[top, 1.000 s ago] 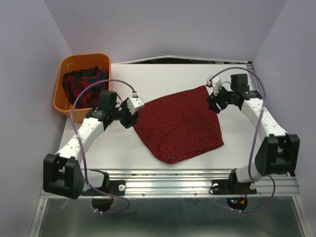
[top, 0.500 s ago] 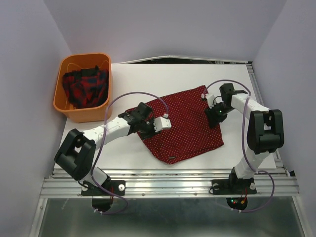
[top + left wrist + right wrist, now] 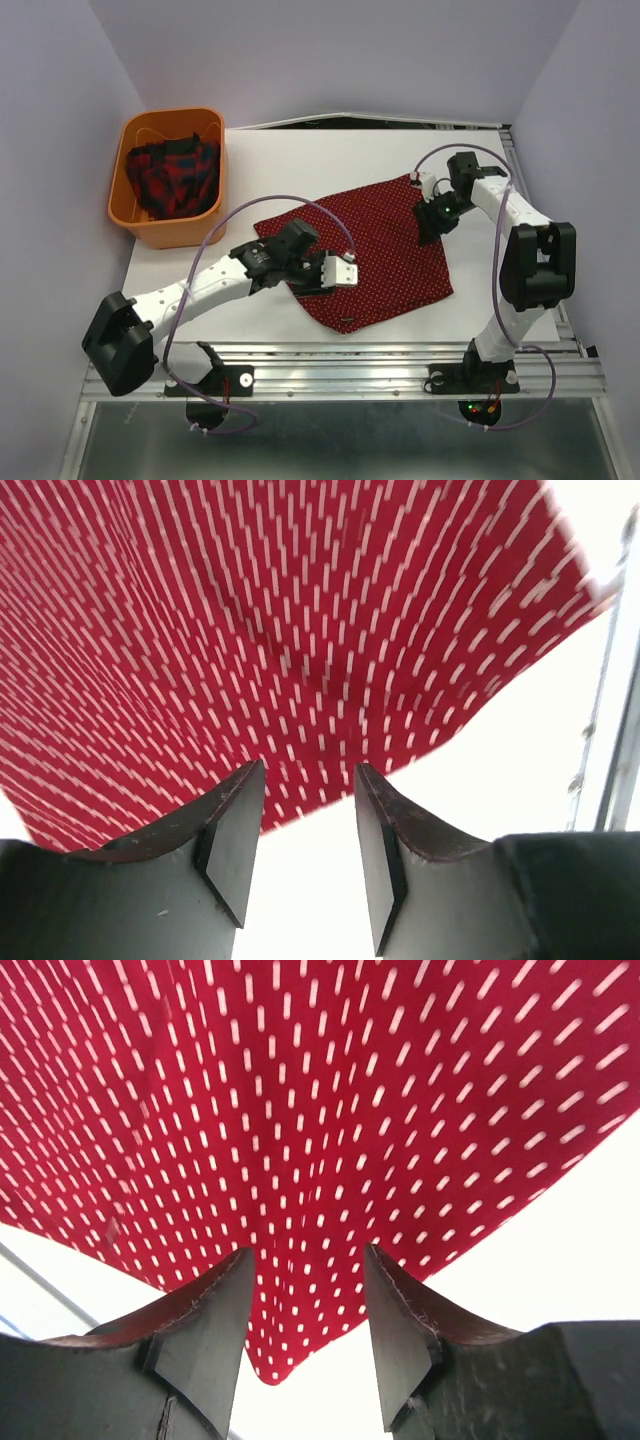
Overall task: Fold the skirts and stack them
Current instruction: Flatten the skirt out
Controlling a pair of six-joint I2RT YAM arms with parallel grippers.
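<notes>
1. Arms, two in number, rise from the near edge of the one white table (image 3: 320,160).
2. Left gripper (image 3: 345,275) hangs over the near-left border of the dotted skirt. Its wrist view shows two dark fingers (image 3: 232,835) parted, with bare table and the cloth's edge in the gap and nothing pinched.
3. Dotted skirt (image 3: 380,250), dark red with white dots, is one of two skirts and lies spread flat at the table's middle.
4. Right gripper (image 3: 430,228) sits over the skirt's right edge, jaws likewise apart and released, with a point of cloth seen between them.
5. Plaid skirt (image 3: 172,178), the second, lies bunched inside the single orange basket (image 3: 160,232) at the far-left corner.
</notes>
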